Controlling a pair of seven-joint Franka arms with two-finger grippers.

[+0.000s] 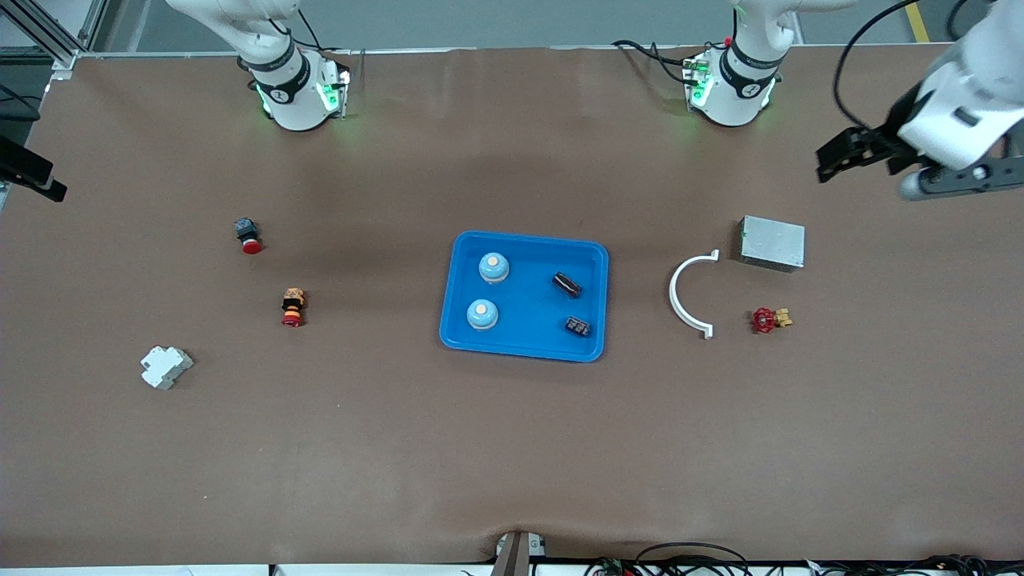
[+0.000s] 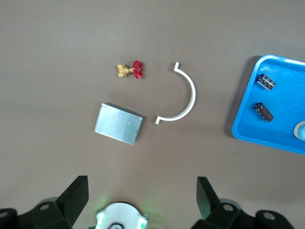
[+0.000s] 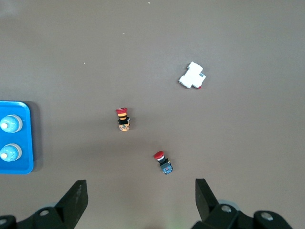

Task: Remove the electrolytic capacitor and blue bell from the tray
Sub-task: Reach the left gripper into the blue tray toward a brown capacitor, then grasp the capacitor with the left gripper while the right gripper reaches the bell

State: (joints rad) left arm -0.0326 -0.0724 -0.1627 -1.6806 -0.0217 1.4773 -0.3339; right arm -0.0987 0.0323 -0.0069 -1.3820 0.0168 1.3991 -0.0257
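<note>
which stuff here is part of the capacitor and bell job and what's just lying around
Job: two bells, two capacitors, blue tray.
Lying about: white clip, metal box, red valve, two red buttons, white breaker.

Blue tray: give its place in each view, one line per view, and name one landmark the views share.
Front view: the blue tray sits mid-table, holding two bells and two capacitors.
Left wrist view: one end of the tray shows at the picture's edge, with both capacitors.
Right wrist view: only a strip shows, with both bells.
Shared landmark: the tray itself.
</note>
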